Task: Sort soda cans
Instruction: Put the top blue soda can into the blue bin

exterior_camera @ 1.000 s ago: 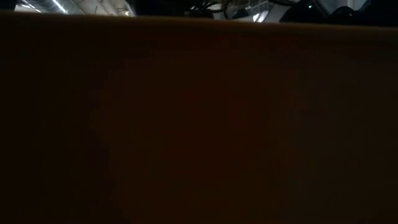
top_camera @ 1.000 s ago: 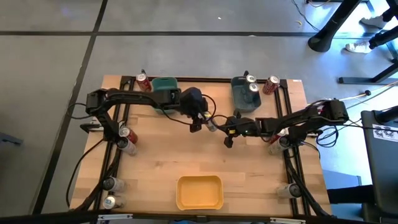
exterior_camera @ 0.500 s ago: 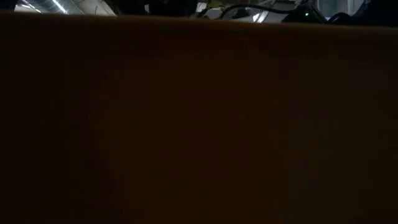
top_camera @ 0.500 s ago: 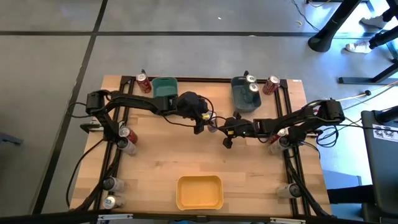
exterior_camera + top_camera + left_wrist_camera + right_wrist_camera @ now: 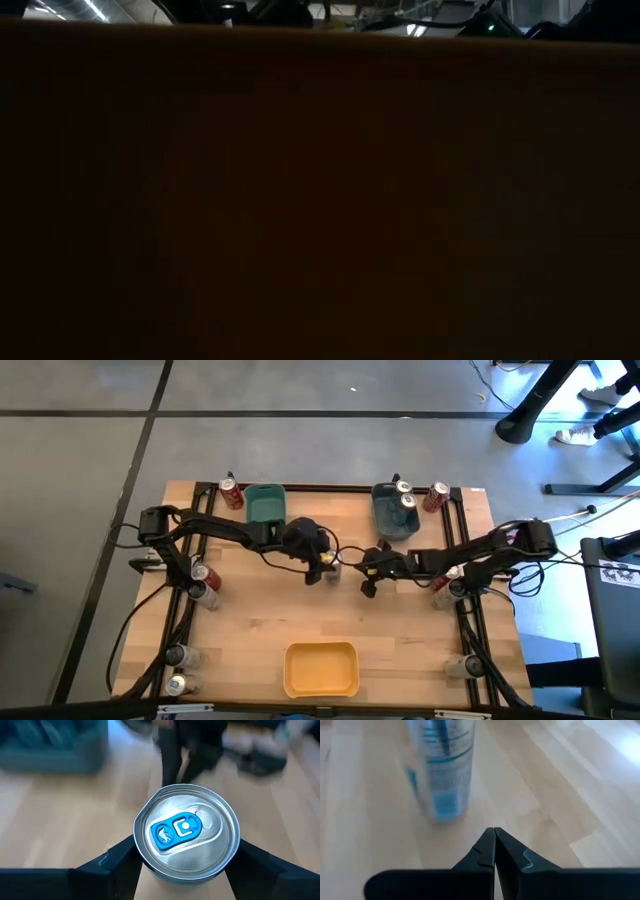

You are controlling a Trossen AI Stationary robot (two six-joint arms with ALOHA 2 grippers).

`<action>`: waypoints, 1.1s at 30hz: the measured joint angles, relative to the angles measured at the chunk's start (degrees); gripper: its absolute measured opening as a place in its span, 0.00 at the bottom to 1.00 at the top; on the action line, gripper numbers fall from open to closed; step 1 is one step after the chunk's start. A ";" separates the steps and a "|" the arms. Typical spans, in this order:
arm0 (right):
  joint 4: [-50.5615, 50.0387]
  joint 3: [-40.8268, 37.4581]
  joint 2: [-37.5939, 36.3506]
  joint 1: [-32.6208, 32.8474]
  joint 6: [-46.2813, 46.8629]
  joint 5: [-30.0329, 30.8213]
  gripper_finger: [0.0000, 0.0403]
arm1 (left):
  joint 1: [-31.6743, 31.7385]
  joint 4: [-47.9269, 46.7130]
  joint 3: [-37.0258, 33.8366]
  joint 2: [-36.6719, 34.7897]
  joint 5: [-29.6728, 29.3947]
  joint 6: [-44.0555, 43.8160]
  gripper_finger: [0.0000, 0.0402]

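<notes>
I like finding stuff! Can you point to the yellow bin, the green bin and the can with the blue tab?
yellow bin (image 5: 321, 652): high view, far rim.
green bin (image 5: 266, 490): high view, far rim.
can with the blue tab (image 5: 186, 836): left wrist view, silver lid.

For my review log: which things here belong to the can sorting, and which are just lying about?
Job:
- silver can gripped by left gripper
- red can
- two cans in grey-blue bin
- teal bin
- yellow bin

Lying about:
- cables beside the table
- right gripper, shut, empty
</notes>
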 joint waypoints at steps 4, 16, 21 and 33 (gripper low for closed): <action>-3.29 0.00 -4.69 0.04 0.05 -1.37 0.02 | 0.15 0.60 -0.51 0.00 -0.86 0.51 0.58; 2.07 -0.02 -8.12 0.06 -0.13 -1.50 0.02 | -2.66 3.02 -0.89 0.74 -1.85 10.64 0.62; 1.69 -0.02 -8.12 0.06 0.16 -1.83 0.02 | -3.26 3.06 -0.96 1.11 -1.55 11.67 0.62; 1.70 -0.02 -8.12 0.08 0.24 -3.12 0.05 | -3.04 3.86 -0.98 1.20 -1.89 10.26 0.62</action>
